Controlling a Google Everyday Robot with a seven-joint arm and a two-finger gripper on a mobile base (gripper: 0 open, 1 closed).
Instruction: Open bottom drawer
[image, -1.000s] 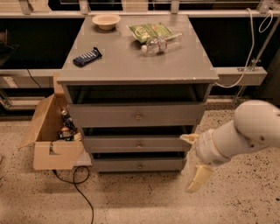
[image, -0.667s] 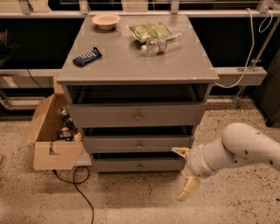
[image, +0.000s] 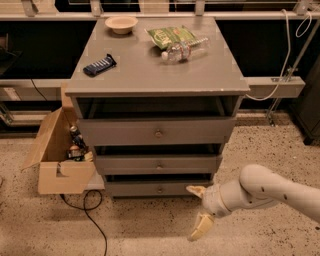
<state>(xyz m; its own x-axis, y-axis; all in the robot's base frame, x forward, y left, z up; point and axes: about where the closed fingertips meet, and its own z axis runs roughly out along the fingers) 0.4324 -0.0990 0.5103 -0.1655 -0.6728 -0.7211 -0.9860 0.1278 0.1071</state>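
The bottom drawer (image: 150, 188) is the slimmest grey front at the foot of the grey cabinet, with a tiny round knob (image: 160, 189) at its centre. It is shut. My gripper (image: 198, 210) hangs low in front of the cabinet, to the right of and below the knob, just above the floor. Its two cream fingers (image: 201, 227) are spread apart and hold nothing. The white arm (image: 265, 192) comes in from the right.
The mid-sized drawer (image: 159, 163) and the tallest drawer (image: 157, 132) sit above. The cabinet top (image: 150, 65) holds a bowl (image: 121, 23), a snack bag (image: 170, 36), a water bottle (image: 184, 50) and a dark bar (image: 99, 65). An open cardboard box (image: 59, 150) and a cable (image: 92, 220) lie at the left.
My gripper and arm have moved left and down, from beside the cabinet's right edge to low in front of the bottom drawer. The drawers have not moved.
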